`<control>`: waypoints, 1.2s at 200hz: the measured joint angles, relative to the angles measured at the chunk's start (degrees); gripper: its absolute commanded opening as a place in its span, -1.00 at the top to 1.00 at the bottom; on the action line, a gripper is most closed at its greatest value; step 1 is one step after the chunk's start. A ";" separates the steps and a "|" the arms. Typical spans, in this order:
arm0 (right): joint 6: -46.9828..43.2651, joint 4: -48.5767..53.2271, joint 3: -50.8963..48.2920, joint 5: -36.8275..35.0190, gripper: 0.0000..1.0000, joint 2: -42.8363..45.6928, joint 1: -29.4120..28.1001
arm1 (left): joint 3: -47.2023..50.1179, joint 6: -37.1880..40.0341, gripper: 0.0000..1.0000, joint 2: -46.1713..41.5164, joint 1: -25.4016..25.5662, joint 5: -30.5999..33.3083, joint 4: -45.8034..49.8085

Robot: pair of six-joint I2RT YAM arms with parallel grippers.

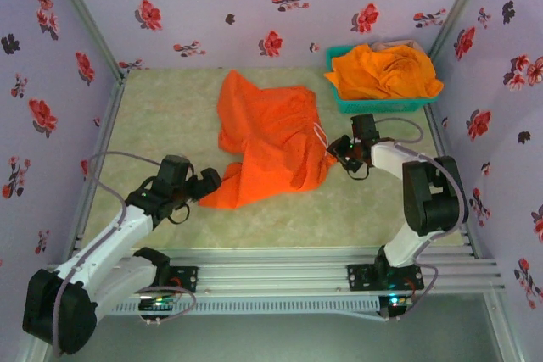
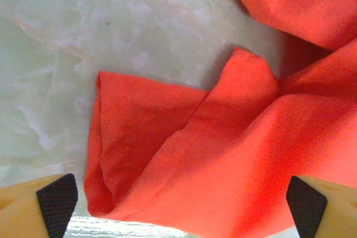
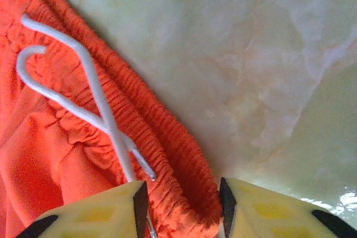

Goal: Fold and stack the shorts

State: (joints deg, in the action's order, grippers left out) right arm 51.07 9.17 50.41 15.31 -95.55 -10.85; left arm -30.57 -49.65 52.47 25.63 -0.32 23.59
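Step in hand, as I read it: spread the orange shorts (image 1: 271, 137) flat before folding. They lie crumpled mid-frame on the table (image 1: 170, 108) in the top view. Another orange garment (image 1: 386, 69) sits in the teal basket (image 1: 373, 106), upper right.

Doing it well:
- Left side should bite the leg hem (image 2: 139, 137) at the corner, through both layers, then pull away from the right arm.
- Keep the cloth low while pulling so it slides and doesn't bunch.
- Keep the white drawstring (image 3: 109, 124) out of the pinch (it runs close to one finger).

Claws:
- The right gripper (image 1: 338, 155) is at the right edge of the shorts. In the right wrist view its jaws stand narrow, with the gathered waistband (image 3: 167, 149) filling the gap. I judge it closing on the band.
- The left gripper (image 1: 206, 184) is at the lower-left corner of the cloth. In the left wrist view its pads (image 2: 57, 203) are spread wide at the bottom corners, with the hem lying between them. It holds nothing, and I can't tell whether it touches the cloth.
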 measured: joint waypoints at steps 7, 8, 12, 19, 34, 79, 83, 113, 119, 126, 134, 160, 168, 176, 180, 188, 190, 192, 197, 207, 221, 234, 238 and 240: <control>0.24 -0.24 -0.26 -0.02 0.63 -0.11 0.00 | 0.00 -0.22 -0.99 0.00 0.00 0.00 0.04; 0.33 -0.31 -0.31 -0.02 0.63 -0.13 0.00 | 0.00 -0.22 -0.99 0.00 0.00 0.00 0.04; 0.59 -0.37 -0.46 -0.02 0.70 -0.15 0.00 | 0.00 -0.31 -0.98 -0.04 0.00 0.00 0.13; 0.83 -0.52 -0.70 -0.02 0.79 -0.15 0.00 | 0.00 -0.74 -0.97 -0.11 0.00 0.00 0.39; 0.81 -0.79 -0.90 -0.04 0.95 -0.15 0.00 | 0.00 -1.88 -0.90 -0.31 0.00 -0.11 0.90; 1.05 -0.98 -1.36 -0.04 1.00 0.55 0.00 | 0.74 -4.66 -0.68 0.79 0.04 -0.46 1.49; 1.05 -0.96 -1.53 -0.04 1.00 0.98 0.00 | 0.81 -4.92 -0.67 1.40 0.04 -0.63 1.60; 0.98 -0.68 -1.79 -0.07 1.00 3.13 0.00 | 1.31 -5.62 -0.43 4.37 0.52 -1.40 0.94; 0.92 -0.57 -1.79 -0.07 1.00 3.56 0.00 | 1.40 -5.64 -0.37 5.09 0.68 -1.46 0.70; 0.79 -0.39 -1.79 -0.07 1.00 4.09 0.00 | 1.40 -5.73 -0.29 6.03 0.81 -1.55 0.50; 0.61 -0.28 -1.79 -0.09 1.00 4.46 0.00 | 1.40 -5.73 -0.18 6.99 0.92 -1.73 0.15; 0.46 0.02 -1.81 -0.09 1.00 5.68 0.00 | 1.40 -6.05 0.48 10.58 1.79 -2.16 -1.70; 0.44 0.11 -1.86 -0.09 1.00 6.03 0.00 | 1.36 -5.86 0.73 11.65 2.05 -2.43 -2.43; 0.44 0.31 -1.92 -0.09 1.00 6.56 0.00 | 1.27 -5.84 0.94 12.74 2.27 -2.51 -2.91; 0.42 0.50 -1.95 -0.11 1.00 6.99 0.00 | 1.14 -5.66 1.00 13.25 2.29 -2.54 -3.02; 0.42 0.79 -1.95 -0.11 1.00 7.41 0.00 | 0.94 -5.55 1.00 13.70 2.29 -2.56 -3.08; 0.42 0.92 -1.95 -0.11 1.00 7.76 0.00 | 0.92 -5.55 1.00 13.73 2.29 -2.54 -3.08; 0.42 0.96 -1.95 -0.11 1.00 7.96 0.00 | 0.90 -5.55 1.00 13.75 2.29 -2.54 -3.10; 0.31 1.29 -1.95 -0.28 1.00 8.57 0.00 | 0.39 -5.05 1.00 13.77 2.25 -2.43 -2.43; -0.11 2.36 -1.95 -0.52 1.00 9.86 0.00 | -1.68 -4.61 1.00 13.57 1.75 -2.10 -0.83; -1.16 4.57 -1.92 -1.53 1.00 12.37 0.00 | -6.36 -3.17 1.00 12.76 0.13 -1.75 1.46; -2.56 7.30 -1.75 -2.40 1.00 15.04 0.00 | -11.96 -1.66 1.00 11.50 -2.84 -1.44 3.37; -3.04 8.39 -1.57 -2.78 1.00 15.91 0.00 | -12.57 -1.38 1.00 11.39 -3.04 -1.31 3.58; -3.37 8.83 -1.44 -2.95 1.00 16.33 0.00 | -13.73 -0.98 1.00 11.13 -3.74 -1.22 3.69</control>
State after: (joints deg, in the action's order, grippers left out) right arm 47.70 18.00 48.97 12.36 -79.22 -10.85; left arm -44.29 -50.63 63.59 21.89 -1.54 27.29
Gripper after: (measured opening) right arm 0.064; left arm 0.040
